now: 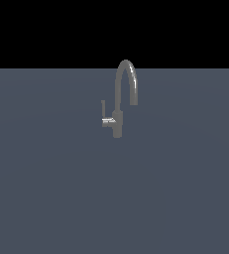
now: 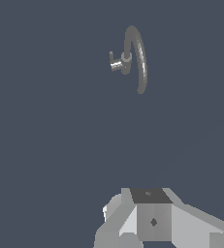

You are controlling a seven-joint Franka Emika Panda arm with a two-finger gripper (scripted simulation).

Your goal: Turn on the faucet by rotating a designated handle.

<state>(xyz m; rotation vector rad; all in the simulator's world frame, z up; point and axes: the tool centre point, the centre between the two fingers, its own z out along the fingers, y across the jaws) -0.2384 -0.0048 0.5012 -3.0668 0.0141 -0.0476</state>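
A small dull-grey faucet [image 1: 119,99] stands upright on the flat blue-grey floor, its arched spout curving toward the exterior view's right. The handle [image 1: 105,117], a short shiny stub with a slim rod rising from it, sticks out of the body toward the exterior view's left. The wrist view looks down on the faucet [image 2: 139,53] and the handle [image 2: 115,63] from a distance. Only grey blocks of my gripper [image 2: 152,215] show at that picture's edge, well apart from the faucet. Its fingertips cannot be made out. The arm is out of the exterior view.
A plain blue-grey floor [image 1: 46,188] runs all around the faucet, under a black background. No other object shows.
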